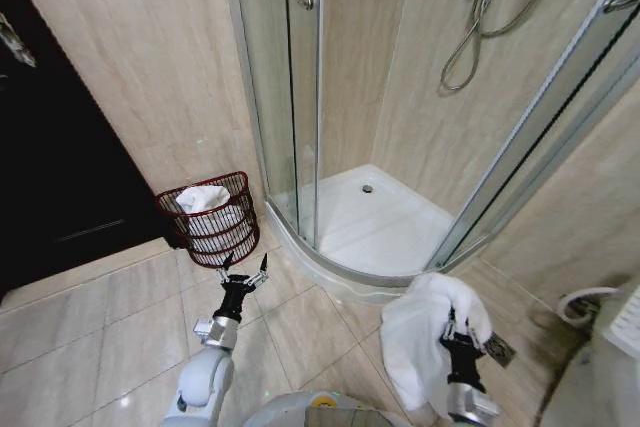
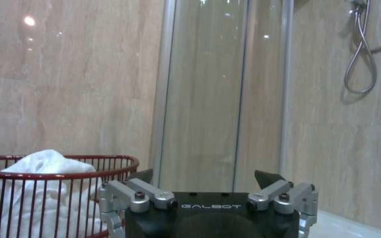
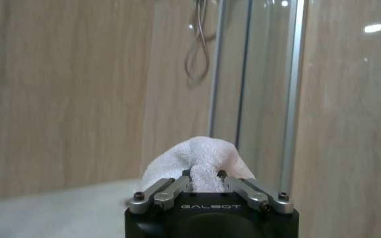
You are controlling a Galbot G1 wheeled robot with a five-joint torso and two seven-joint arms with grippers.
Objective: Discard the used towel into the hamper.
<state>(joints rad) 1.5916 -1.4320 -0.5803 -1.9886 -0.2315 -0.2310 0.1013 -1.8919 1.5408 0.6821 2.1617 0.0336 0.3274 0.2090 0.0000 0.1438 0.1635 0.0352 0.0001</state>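
The hamper [image 1: 228, 235] is a small red-brown wire basket on the tiled floor against the beige wall, with a white cloth [image 1: 203, 197] lying in it. My left gripper [image 1: 243, 275] stands open just in front of the hamper, nothing between its fingers. In the left wrist view the left gripper [image 2: 205, 177] is open, with the hamper [image 2: 65, 174] and its cloth [image 2: 41, 163] close beside it. My right gripper [image 1: 452, 329] is shut on the used towel [image 1: 415, 342], white and hanging in folds, near the shower's curb. Seen from the right wrist, the right gripper [image 3: 204, 174] pinches the towel [image 3: 194, 153].
A corner shower with glass doors [image 1: 300, 97] and a raised white tray [image 1: 380, 232] stands between the arms and beyond. A dark door [image 1: 60, 177] is to the left of the hamper. A shower hose [image 1: 470, 37] hangs on the wall. Open tiled floor [image 1: 110, 317] lies front left.
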